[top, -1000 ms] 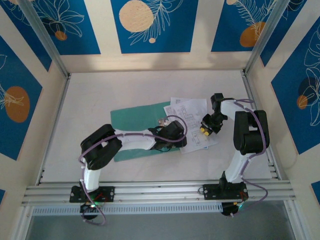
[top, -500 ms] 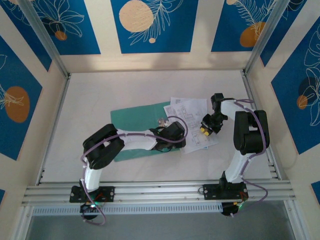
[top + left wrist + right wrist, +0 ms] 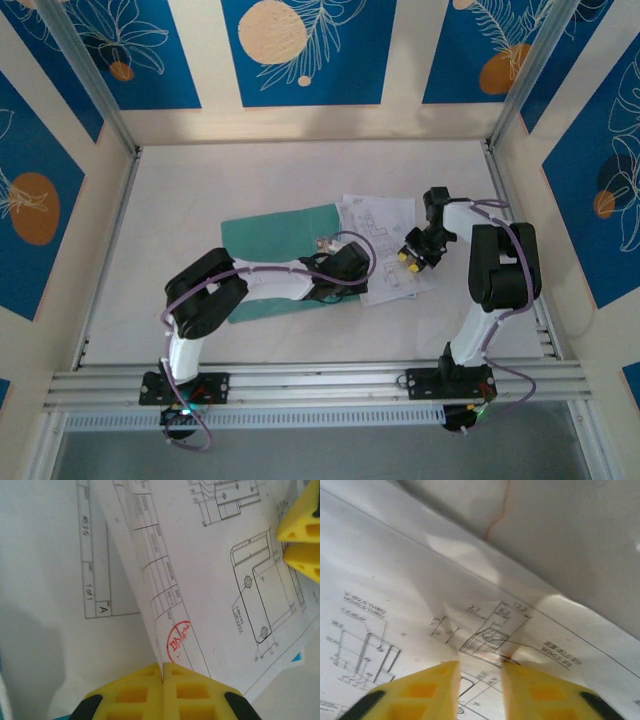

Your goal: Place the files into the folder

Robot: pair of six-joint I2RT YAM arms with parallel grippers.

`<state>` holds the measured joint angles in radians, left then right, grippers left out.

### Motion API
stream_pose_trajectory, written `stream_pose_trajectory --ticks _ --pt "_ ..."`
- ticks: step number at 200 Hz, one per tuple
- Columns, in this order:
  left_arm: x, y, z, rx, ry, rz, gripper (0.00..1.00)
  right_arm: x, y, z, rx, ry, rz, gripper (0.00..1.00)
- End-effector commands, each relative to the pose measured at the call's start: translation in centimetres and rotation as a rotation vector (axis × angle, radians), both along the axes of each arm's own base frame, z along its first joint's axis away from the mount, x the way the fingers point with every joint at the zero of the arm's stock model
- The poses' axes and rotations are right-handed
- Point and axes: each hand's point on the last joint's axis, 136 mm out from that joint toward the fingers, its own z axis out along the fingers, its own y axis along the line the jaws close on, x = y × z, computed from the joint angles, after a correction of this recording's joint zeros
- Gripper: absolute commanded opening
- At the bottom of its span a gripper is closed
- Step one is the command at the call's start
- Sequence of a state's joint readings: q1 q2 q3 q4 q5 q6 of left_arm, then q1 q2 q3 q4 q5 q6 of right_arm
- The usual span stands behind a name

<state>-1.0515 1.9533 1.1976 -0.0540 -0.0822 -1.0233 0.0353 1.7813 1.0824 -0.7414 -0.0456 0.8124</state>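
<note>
Step in hand: gathering the files [image 3: 388,232] ahead of sliding them into the folder [image 3: 280,236]. No sheet is lying inside it yet.

Left gripper [image 3: 163,667]: the yellow pads are pressing flat together with no gap showing. The edge of the top sheet is running straight into the seam between them, so I am judging it to be pinching that sheet, though paper this thin leaves some doubt.

Right gripper [image 3: 480,669]: the pads are standing a narrow way apart, nothing between them, tips hovering at or just on the paper. I cannot tell whether they are touching it. In the left wrist view it is sitting ahead of the left fingertips and off to their right, both over the same stack.

Position: the files are lying directly under both sets of fingertips. The folder is lying behind the left gripper, under its forearm, its near edge just beside the sheets.

Next move, as I am reading it: a low drag toward the folder.

Materials: the sheets are thin, white, limp and slightly fanned, printed with fine black line drawings and a red stamp. The top sheet is bowing upward and throwing a soft shadow. The folder is flat, matte teal and rectangular. The table [image 3: 300,170] is pale and smooth.
</note>
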Motion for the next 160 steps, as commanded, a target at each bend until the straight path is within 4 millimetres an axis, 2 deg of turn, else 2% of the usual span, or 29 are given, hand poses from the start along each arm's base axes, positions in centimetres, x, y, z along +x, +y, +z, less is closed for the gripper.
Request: stream_pose_trajectory --ticks 1,14,26,39,58,78,102,124,160 --pt "-0.6 1.9 2.1 0.038 -0.016 0.03 0.0 0.6 0.7 3.1 0.032 -0.126 0.031 0.51" --pt "-0.9 3.2 2.8 0.05 -0.025 0.044 0.0 1.1 0.9 5.8 0.035 -0.21 0.049 0.6" --pt "-1.1 4.5 3.4 0.063 -0.026 0.053 0.0 1.2 1.1 8.1 0.039 -0.276 0.064 0.65" --pt "-1.5 6.2 3.6 0.106 -0.018 0.057 0.0 1.0 1.4 9.8 0.052 -0.315 0.079 0.66" --pt "-2.0 8.8 3.7 0.168 -0.011 0.063 0.0 0.3 2.2 11.0 0.073 -0.333 0.112 0.64" --pt "-2.5 12.1 3.5 0.245 0.002 0.075 0.0 -0.2 3.6 11.1 0.102 -0.339 0.151 0.59" --pt "-3.2 15.9 3.4 0.335 0.016 0.085 0.0 -0.4 5.6 10.2 0.121 -0.338 0.205 0.58" --pt "-3.5 19.0 3.1 0.392 0.027 0.105 0.0 -0.3 8.7 9.3 0.165 -0.327 0.286 0.57" --pt "-3.8 22.4 2.1 0.448 0.052 0.136 0.0 0.3 13.5 7.6 0.148 -0.307 0.44 0.55"
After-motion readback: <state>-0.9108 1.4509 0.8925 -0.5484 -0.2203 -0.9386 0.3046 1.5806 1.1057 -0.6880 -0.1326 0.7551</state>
